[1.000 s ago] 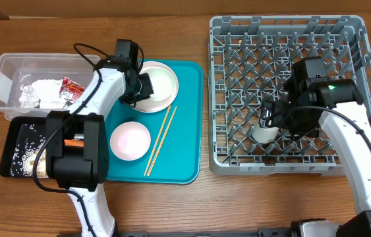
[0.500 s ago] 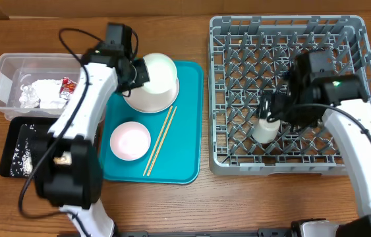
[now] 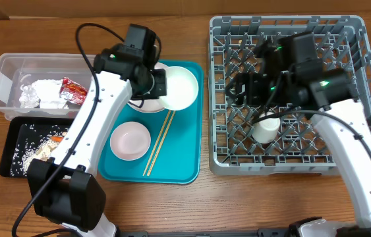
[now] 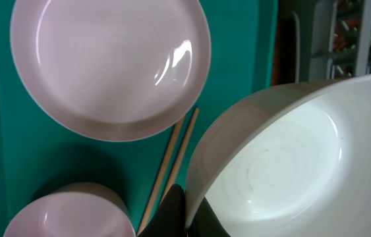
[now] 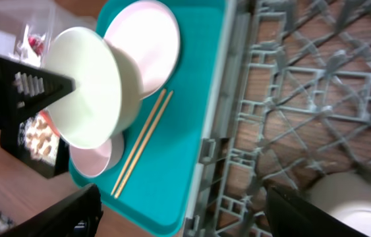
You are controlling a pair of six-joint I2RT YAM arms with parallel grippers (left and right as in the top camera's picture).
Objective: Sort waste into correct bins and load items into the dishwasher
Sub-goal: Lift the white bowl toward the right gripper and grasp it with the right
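Observation:
My left gripper (image 3: pixel 159 85) (image 4: pixel 186 209) is shut on the rim of a white bowl (image 3: pixel 182 85) (image 4: pixel 290 164) and holds it tilted above the teal tray (image 3: pixel 182 158). A pale pink plate (image 4: pixel 106 66) lies under it. A small pink bowl (image 3: pixel 130 139) and the chopsticks (image 3: pixel 161 140) also lie on the tray. My right gripper (image 3: pixel 244 89) (image 5: pixel 192 217) is open and empty over the left part of the grey dish rack (image 3: pixel 353 39). A white cup (image 3: pixel 266 128) (image 5: pixel 356 204) stands upside down in the rack.
The clear tub (image 3: pixel 4 72) at far left holds a crumpled napkin (image 3: pixel 43 92) and a red wrapper (image 3: pixel 73 87). The black tray (image 3: pixel 10 141) in front of it holds rice, peanuts and a carrot (image 3: pixel 55 139). Bare wood table lies along the front edge.
My left gripper lifted the white bowl off the plate and carried it right. My right gripper closed slightly and moved up and left across the rack.

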